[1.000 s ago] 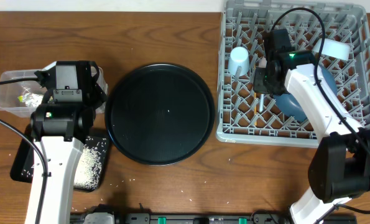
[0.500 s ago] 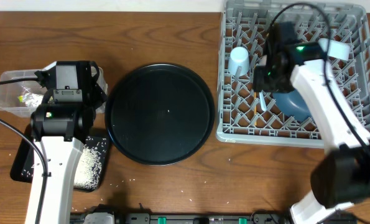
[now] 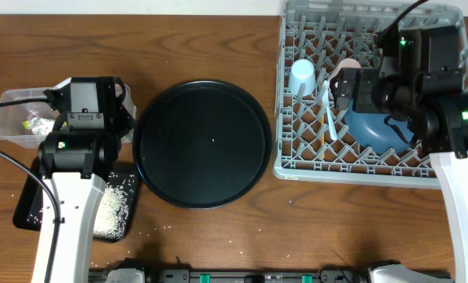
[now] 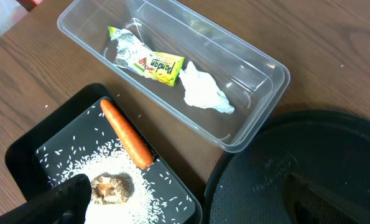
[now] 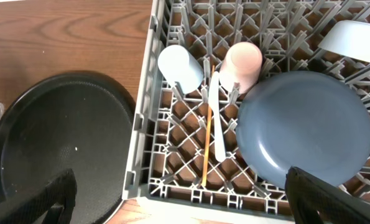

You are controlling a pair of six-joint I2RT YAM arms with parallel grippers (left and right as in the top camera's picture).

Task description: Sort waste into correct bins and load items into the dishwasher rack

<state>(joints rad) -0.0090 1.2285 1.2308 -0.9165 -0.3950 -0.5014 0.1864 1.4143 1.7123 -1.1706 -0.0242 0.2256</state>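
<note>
Wooden surface, two arms.

Left side: left gripper hangs over the bins with its fingers spread wide and nothing between them.
- Clear box holds the yellow-green wrapper and, just beside it, the crumpled white tissue.
- Shallow black tray sits next to the clear box. The orange carrot lies diagonally in it, one end near the rim facing the box.
- White rice grains are scattered over the tray floor, thickest around the small brown lump, which sits just beyond the carrot's other end.
- A few loose grains lie on the wood near the tray in the overhead view.

Centre: large round black tray, bare, between the bins and the rack.

Right side: right gripper is above the dishwasher rack, fingers far apart, gripping nothing.

In the rack:
- Light blue cup and pink cup stand side by side among the pegs.
- White spoon and wooden chopstick lie close alongside each other on the lattice, between the cups and the front wall.
- Large dark blue plate rests right of the spoon, just below the pink cup.
- Small light blue bowl sits at the far right corner, partly cut off by the frame.
</note>
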